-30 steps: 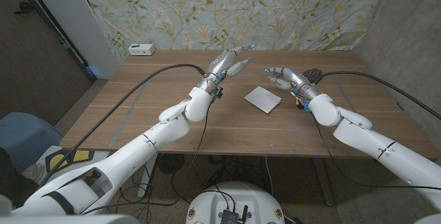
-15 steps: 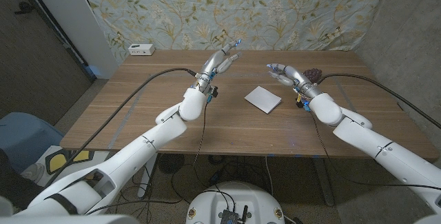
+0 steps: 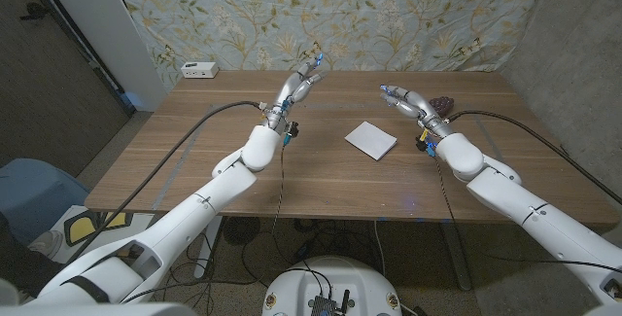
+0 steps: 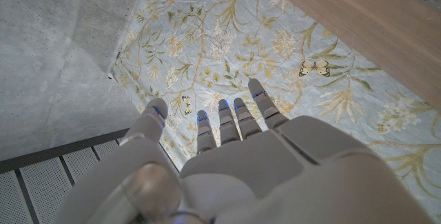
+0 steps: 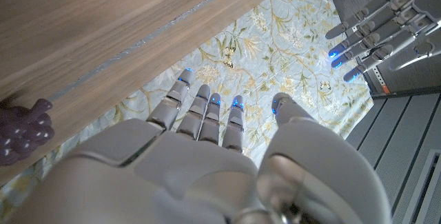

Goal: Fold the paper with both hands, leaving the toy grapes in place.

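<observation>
1. Over the wooden table (image 3: 194, 151) in the head view, both hands are up in the air. The left hand (image 3: 299, 85) is raised, fingers stretched out straight and close together, holding nothing. The right hand (image 3: 406, 99) hangs opposite, fingers extended and empty too. Between them, nearer the right hand, the paper (image 3: 371, 139) lies on the tabletop, a small white folded-looking sheet, touched by neither hand. The toy grapes (image 3: 443, 103), dark purple, sit on the table just behind the right hand. A white box (image 3: 199, 69) sits at the far left corner, in front of the floral curtain (image 3: 389, 15).

2. Left wrist view now: the left hand (image 4: 227, 155) from behind, fingers (image 4: 224, 117) straight and slightly apart, nothing in them, pointing at the floral curtain (image 4: 227, 38).

3. Right wrist view: the right hand (image 5: 207, 155) shows fingers (image 5: 207, 110) extended, slightly fanned, empty. The toy grapes (image 5: 24, 131) rest on the table's (image 5: 83, 31) wood at the edge of the picture, and the left hand (image 5: 379, 27) shows beyond, fingers straight.
</observation>
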Robot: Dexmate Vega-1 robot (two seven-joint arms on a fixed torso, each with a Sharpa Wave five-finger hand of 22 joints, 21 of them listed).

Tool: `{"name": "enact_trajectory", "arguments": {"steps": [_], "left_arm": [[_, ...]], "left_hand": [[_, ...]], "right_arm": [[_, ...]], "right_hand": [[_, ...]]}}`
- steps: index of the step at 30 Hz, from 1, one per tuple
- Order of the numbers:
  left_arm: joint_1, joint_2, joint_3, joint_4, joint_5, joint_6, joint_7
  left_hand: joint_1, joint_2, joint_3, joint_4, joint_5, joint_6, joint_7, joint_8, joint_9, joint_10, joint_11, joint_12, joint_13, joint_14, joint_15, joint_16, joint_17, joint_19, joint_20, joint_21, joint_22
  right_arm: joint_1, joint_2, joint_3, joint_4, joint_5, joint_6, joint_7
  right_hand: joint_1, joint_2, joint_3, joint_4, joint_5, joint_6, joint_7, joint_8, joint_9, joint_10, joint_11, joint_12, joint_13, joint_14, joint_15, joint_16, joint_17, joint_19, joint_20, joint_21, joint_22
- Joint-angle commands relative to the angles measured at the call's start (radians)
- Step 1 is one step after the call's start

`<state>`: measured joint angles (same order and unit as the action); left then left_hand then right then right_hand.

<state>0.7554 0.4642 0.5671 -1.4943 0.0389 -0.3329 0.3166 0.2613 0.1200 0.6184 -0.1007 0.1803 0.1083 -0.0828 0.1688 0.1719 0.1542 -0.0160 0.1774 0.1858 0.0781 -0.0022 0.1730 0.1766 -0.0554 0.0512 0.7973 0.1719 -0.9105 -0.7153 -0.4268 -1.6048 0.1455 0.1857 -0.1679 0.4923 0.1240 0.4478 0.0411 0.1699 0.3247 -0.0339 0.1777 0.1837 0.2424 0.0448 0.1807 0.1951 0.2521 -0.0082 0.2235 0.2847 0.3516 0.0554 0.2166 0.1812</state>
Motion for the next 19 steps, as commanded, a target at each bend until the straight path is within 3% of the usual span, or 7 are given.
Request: {"name": "enact_trajectory", "arguments": {"steps": [1,6,7,11,15,19], "left_arm": [[-0.005,-0.009,-0.034,0.071,-0.141,-0.069,-0.076],[-0.013,-0.007,-0.050,0.104,-0.231,-0.088,-0.148],[-0.020,-0.005,-0.055,0.127,-0.280,-0.101,-0.199],[-0.014,-0.001,-0.070,0.151,-0.340,-0.111,-0.242],[-0.007,0.014,-0.082,0.167,-0.375,-0.108,-0.271],[0.012,0.021,-0.097,0.176,-0.418,-0.105,-0.290]], "left_hand": [[-0.013,0.000,-0.007,0.006,-0.006,-0.030,0.004,-0.005,0.001,-0.018,0.000,0.001,0.000,-0.018,-0.004,0.004,0.002,-0.003,-0.014,-0.010,0.002],[-0.020,0.002,-0.009,0.011,-0.007,-0.032,0.008,-0.001,0.001,-0.028,-0.001,0.001,-0.002,-0.028,-0.007,0.004,0.002,-0.005,-0.020,-0.015,0.002],[-0.020,0.010,-0.006,0.013,-0.006,-0.032,0.009,0.001,0.001,-0.033,-0.002,0.001,-0.002,-0.032,-0.009,0.004,0.002,-0.006,-0.020,-0.017,0.002],[-0.017,0.028,0.001,0.018,-0.004,-0.034,0.020,0.004,0.001,-0.055,-0.008,0.000,-0.004,-0.053,-0.013,0.001,0.000,-0.018,-0.029,-0.029,0.002],[-0.018,0.031,0.002,0.020,-0.004,-0.040,0.021,0.003,0.001,-0.064,-0.008,0.000,-0.004,-0.060,-0.015,0.001,0.000,-0.023,-0.032,-0.034,0.002],[-0.027,0.034,0.000,0.030,-0.006,-0.057,0.023,0.001,0.001,-0.081,-0.003,0.000,-0.005,-0.072,-0.012,0.003,0.001,-0.031,-0.029,-0.042,0.002]], "right_arm": [[-0.026,0.058,0.047,0.030,0.123,0.070,-0.030],[-0.047,0.077,0.072,0.011,0.165,0.074,-0.057],[-0.055,0.091,0.077,0.011,0.186,0.081,-0.062],[-0.079,0.116,0.086,-0.008,0.200,0.074,-0.106],[-0.114,0.118,0.069,-0.080,0.133,0.029,-0.183],[-0.119,0.130,0.047,-0.116,0.115,0.015,-0.190]], "right_hand": [[-0.014,-0.005,-0.006,-0.001,0.008,0.001,0.011,0.005,0.004,-0.003,0.011,0.001,0.003,-0.007,0.002,-0.005,-0.003,-0.003,0.000,-0.005,0.003],[-0.018,-0.011,-0.009,-0.003,0.009,0.000,0.015,0.006,0.004,-0.001,0.017,0.003,0.002,-0.006,0.006,-0.007,-0.007,-0.003,0.003,-0.005,0.002],[-0.019,-0.013,-0.010,-0.003,0.009,0.002,0.016,0.007,0.004,0.002,0.020,0.005,0.002,-0.002,0.010,-0.006,-0.008,-0.002,0.004,-0.005,0.002],[-0.024,-0.015,-0.012,-0.005,0.011,0.008,0.024,0.010,0.003,0.010,0.031,0.009,0.001,0.007,0.014,-0.005,-0.014,0.000,0.005,-0.004,0.002],[-0.029,-0.016,-0.014,-0.005,0.012,0.013,0.032,0.012,0.003,0.014,0.044,0.011,0.001,0.011,0.020,-0.006,-0.018,0.001,0.006,-0.004,0.001],[-0.030,-0.017,-0.013,-0.010,0.014,0.001,0.022,0.008,0.003,0.005,0.029,0.009,0.000,0.011,0.014,-0.010,-0.027,0.000,0.008,-0.005,0.001]]}}
